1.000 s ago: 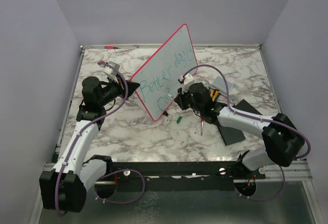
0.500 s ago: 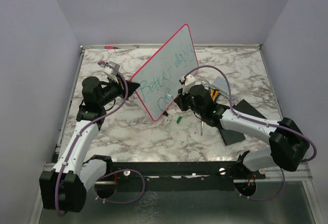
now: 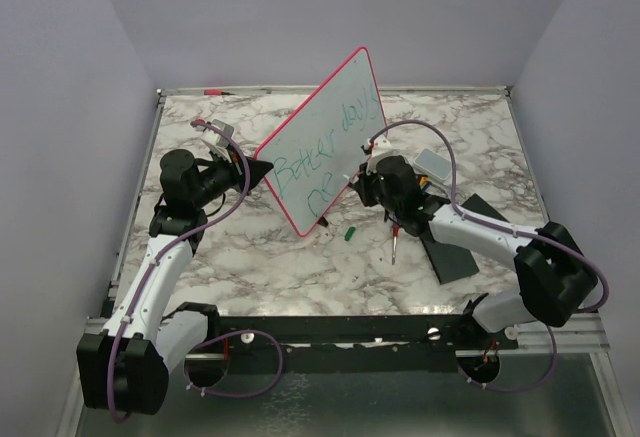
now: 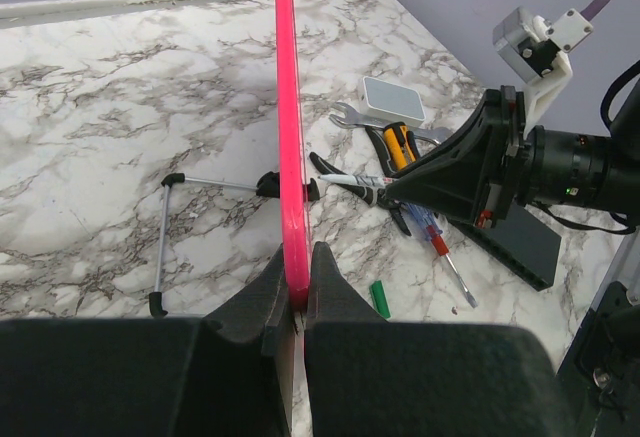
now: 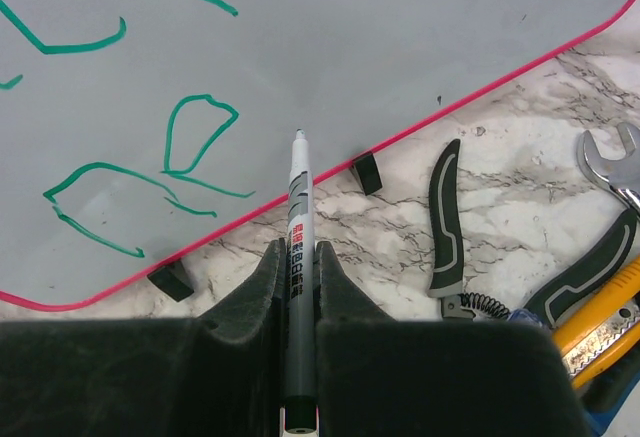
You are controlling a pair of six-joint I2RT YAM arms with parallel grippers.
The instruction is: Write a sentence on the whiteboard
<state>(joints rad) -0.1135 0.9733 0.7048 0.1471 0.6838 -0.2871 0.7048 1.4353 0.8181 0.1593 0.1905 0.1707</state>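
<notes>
Pink-red rim and a smooth white face: seen from above, the whiteboard [image 3: 325, 147] stands tilted on its long edge in the middle of the marbled bench [image 3: 230, 257], with green handwriting across it. The left fingers [image 3: 262, 171] are clenched on its left edge. The right fingers [image 3: 358, 182] reach in at its lower right. Propped like this, a hard push could probably swing the board. A small green cap [image 3: 349, 233] and a screwdriver [image 3: 396, 245] lie loose just below centre.

In the left wrist view the grip looks narrow, so the glossy rim might slide through it under writing pressure. The rim runs up mid-frame as a thin strip, pinched between matt black wedges, and a bent wire stand [image 4: 165, 227] sits at the left.

In the right wrist view the right fingers grasp a slim, round white marker [image 5: 298, 247] up the centre. Its tip is at or just off the board; I cannot tell whether it touches. Little room is left above the bottom rim, so a stroke could run off it, and the round barrel might twist. Pliers [image 5: 447, 227] with curved grey handles lie at the right.
</notes>
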